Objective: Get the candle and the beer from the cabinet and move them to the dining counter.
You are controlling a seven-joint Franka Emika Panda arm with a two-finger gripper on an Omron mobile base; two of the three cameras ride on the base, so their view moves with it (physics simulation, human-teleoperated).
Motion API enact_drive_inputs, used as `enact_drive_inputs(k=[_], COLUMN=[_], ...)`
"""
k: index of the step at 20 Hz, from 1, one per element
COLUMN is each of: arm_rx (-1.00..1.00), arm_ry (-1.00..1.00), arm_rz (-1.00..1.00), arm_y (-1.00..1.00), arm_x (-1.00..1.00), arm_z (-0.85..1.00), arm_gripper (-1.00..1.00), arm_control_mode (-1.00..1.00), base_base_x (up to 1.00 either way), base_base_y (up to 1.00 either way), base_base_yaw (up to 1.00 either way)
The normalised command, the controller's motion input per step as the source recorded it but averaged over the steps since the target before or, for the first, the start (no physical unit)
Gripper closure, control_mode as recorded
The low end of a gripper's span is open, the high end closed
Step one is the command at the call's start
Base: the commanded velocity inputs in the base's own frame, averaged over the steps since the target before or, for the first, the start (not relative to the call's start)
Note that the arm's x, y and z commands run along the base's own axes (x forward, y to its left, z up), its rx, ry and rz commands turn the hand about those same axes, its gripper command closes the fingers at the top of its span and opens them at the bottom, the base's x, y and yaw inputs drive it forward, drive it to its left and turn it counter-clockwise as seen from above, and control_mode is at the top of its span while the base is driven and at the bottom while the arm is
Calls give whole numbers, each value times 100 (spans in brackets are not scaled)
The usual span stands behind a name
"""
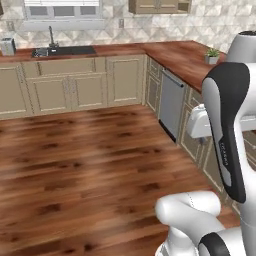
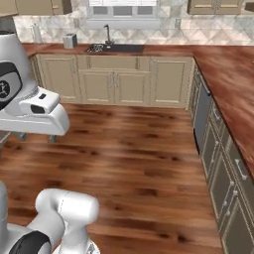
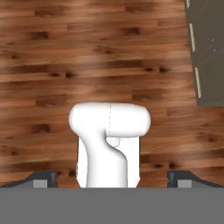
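Observation:
My gripper (image 3: 112, 180) hangs open over the wood floor (image 3: 109, 52), with nothing between its widely parted fingertips (image 3: 43, 179). From the right base view the gripper (image 2: 37, 138) points down under the white hand, well above the floor. The lower edge of a beige upper cabinet (image 1: 160, 6) shows on the tiled wall above the corner counter. The candle, the beer and the dining counter are out of view.
A reddish wood counter (image 1: 175, 55) with a tile backsplash runs along the back wall and down the right side. It carries a sink (image 2: 116, 48), a toaster (image 1: 7, 46) and a small potted plant (image 1: 212, 56). A dishwasher (image 1: 172, 102) sits among the base cabinets.

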Motion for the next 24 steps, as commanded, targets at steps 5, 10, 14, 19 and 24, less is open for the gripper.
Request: enact_drive_inputs(k=[5,10,14,19,24], arm_rx=[0,0,0,0,0], arm_ry=[0,0,0,0,0], arm_rz=[0,0,0,0,0], arm_y=[0,0,0,0,0], arm_x=[0,0,0,0,0], arm_z=[0,0,0,0,0], arm_gripper=[-100,-100,-100,-100,-100], arm_control_mode=[100,100,100,100,100], base_base_x=[74,95,100,100,100], base_base_y=[56,13,0,0,0], base_base_yaw=[-28,-8,13,39,64])
